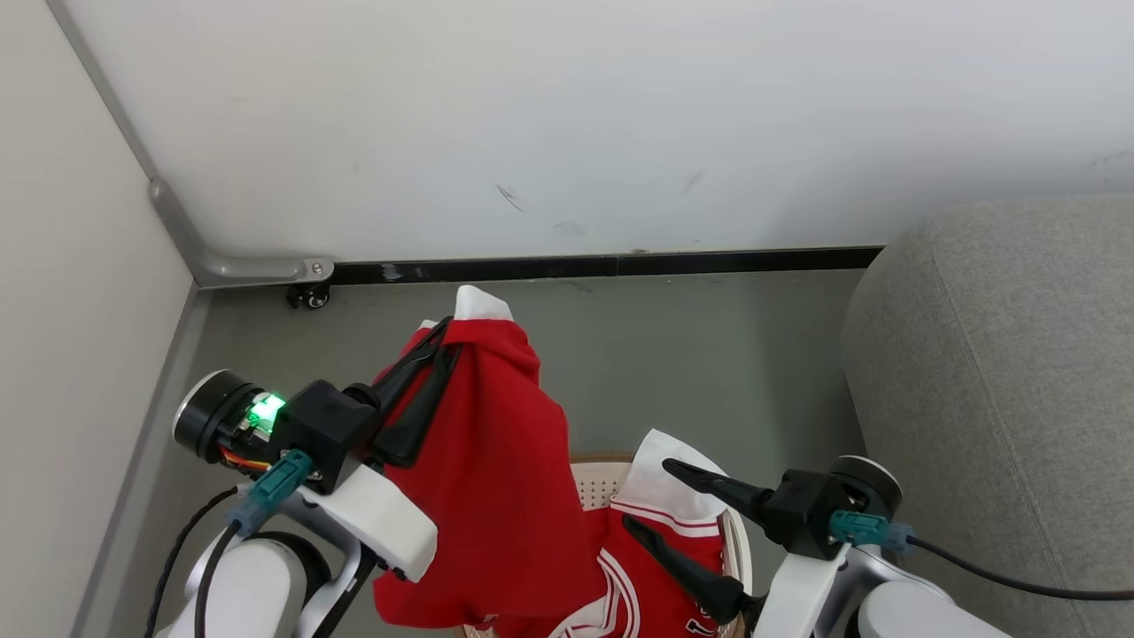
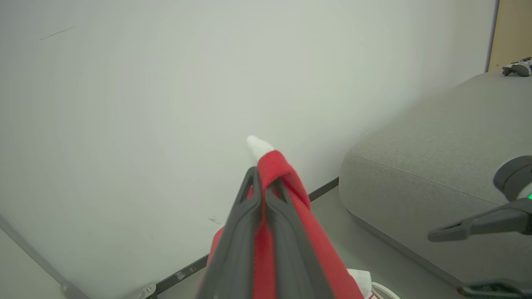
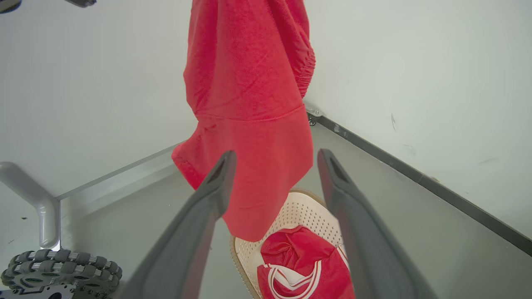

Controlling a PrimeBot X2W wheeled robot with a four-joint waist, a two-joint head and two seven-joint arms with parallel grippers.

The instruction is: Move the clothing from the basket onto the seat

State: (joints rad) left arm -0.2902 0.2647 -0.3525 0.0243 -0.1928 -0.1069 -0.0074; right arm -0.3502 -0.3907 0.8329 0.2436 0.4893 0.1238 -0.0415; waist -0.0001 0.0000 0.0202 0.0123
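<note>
My left gripper [image 1: 443,341] is shut on the plain red garment [image 1: 500,478] near its white trim, and the cloth hangs down from the fingers above the basket. The left wrist view shows the same pinch, left gripper [image 2: 262,174] closed around a red fold [image 2: 282,182]. Below, the striped red jersey [image 1: 660,567] lies in the cream basket [image 1: 602,483]; the right wrist view shows the jersey [image 3: 299,265] in the basket [image 3: 291,214] under the hanging garment [image 3: 249,104]. My right gripper [image 1: 647,496] stands open over the jersey, holding nothing. The grey sofa [image 1: 1001,399] is to the right.
A white wall with a black skirting strip [image 1: 611,264] runs behind the basket. A panel on a small caster [image 1: 308,297] closes the left side. Grey floor [image 1: 709,354] lies between basket and sofa. A game controller [image 2: 517,67] rests on the far sofa end.
</note>
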